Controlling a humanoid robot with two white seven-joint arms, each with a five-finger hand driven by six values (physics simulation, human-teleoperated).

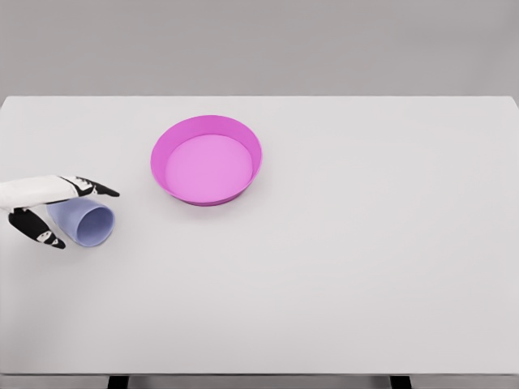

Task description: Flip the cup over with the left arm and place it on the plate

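At the left edge of the frame, about mid-height, the left hand (50,209) reaches in on its white arm, black-and-white fingers (91,188) spread around a pale lavender cup (83,221). That cup lies on its side on the white bench (324,267), its open mouth turned toward the lower right of the frame (the rim shows as a full oval). One set of fingers runs along the cup's upper side, and a lower finger or thumb sits at its lower left, so the hand brackets the cup from both sides; whether the grip is actually pressed tight on it cannot be told from this view.

Up and to the right of the cup, left of the frame's center, sits the magenta plate (243,136), a shallow round dish with a raised rim and a lighter pink floor. It stands well apart from the cup and hand, with bare bench between them. Nothing lies in the plate.
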